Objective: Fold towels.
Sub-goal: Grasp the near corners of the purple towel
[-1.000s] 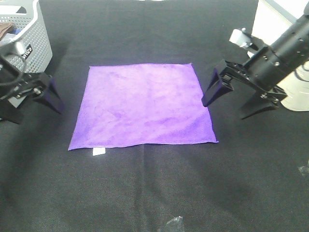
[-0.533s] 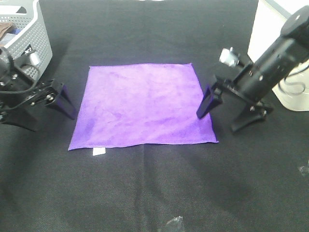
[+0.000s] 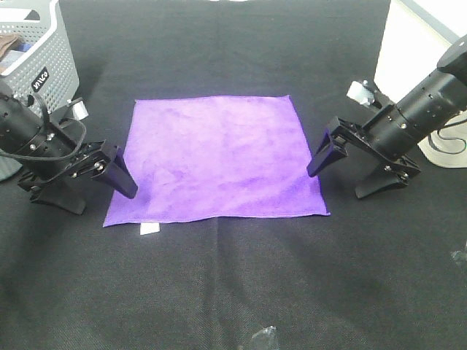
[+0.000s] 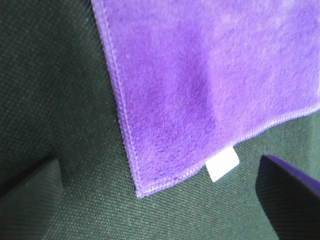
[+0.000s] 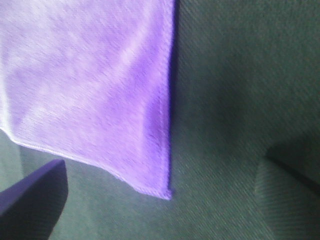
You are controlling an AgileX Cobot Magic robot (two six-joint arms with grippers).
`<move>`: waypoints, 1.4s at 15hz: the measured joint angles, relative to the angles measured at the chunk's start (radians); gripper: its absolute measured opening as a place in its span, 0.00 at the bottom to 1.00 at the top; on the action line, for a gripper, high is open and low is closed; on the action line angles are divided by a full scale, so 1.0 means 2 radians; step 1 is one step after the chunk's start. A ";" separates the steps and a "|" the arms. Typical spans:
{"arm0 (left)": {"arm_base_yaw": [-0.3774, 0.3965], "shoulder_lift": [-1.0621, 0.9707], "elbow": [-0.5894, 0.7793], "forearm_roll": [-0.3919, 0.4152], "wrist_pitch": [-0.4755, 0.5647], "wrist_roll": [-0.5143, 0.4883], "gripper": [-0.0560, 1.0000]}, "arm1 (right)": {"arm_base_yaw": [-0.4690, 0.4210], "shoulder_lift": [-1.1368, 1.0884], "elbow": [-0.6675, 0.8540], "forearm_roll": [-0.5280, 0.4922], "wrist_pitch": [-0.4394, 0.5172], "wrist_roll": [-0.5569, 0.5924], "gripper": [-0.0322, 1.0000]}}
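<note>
The bright purple towel [image 3: 219,157] lies flat and spread out on the black cloth, with its white tag [image 3: 149,229] at the near left corner. My left gripper [image 3: 91,191] is open, low beside the towel's near left edge, one finger [image 3: 120,179] at the hem. The left wrist view shows that corner [image 4: 165,125] and the tag [image 4: 222,164] between the open fingers of the left gripper [image 4: 157,167]. My right gripper [image 3: 344,173] is open beside the near right edge. The right wrist view shows that corner [image 5: 90,85] between the open fingers of the right gripper [image 5: 164,162].
A grey perforated basket [image 3: 40,51] stands at the far left, behind the left arm. A white box-like object [image 3: 408,44] stands at the far right. Small dark scraps lie at the front edge [image 3: 261,337] and at the right edge [image 3: 460,257].
My left gripper has moved right and nearer, up to the towel's near left edge. My right gripper has dropped lower and come slightly nearer beside the right edge. The towel has not moved.
</note>
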State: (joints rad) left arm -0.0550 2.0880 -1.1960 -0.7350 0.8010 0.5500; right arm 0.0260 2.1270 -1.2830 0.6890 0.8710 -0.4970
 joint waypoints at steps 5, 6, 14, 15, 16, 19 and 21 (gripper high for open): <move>0.000 0.009 -0.006 -0.005 0.003 0.000 0.99 | 0.000 0.013 -0.005 0.017 0.002 -0.018 0.94; 0.000 0.009 -0.006 -0.005 0.003 0.000 0.99 | 0.000 0.013 -0.005 0.017 0.002 -0.018 0.94; -0.033 0.017 -0.020 -0.010 -0.013 0.001 0.99 | 0.026 0.022 -0.010 0.023 -0.021 -0.018 0.89; -0.043 0.025 -0.031 -0.017 -0.011 0.000 0.99 | 0.036 0.025 -0.010 0.028 -0.026 -0.018 0.87; -0.055 0.035 -0.045 -0.022 -0.009 -0.005 0.98 | 0.047 0.026 -0.010 0.031 -0.033 -0.018 0.85; -0.085 0.053 -0.074 -0.026 -0.010 -0.028 0.90 | 0.082 0.031 -0.012 0.035 -0.054 -0.019 0.73; -0.091 0.056 -0.076 -0.024 -0.015 -0.039 0.77 | 0.099 0.031 -0.012 0.024 -0.067 -0.019 0.64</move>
State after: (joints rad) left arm -0.2370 2.2010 -1.3490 -0.7830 0.7710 0.4720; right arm 0.2240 2.1900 -1.3070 0.7370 0.7370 -0.5350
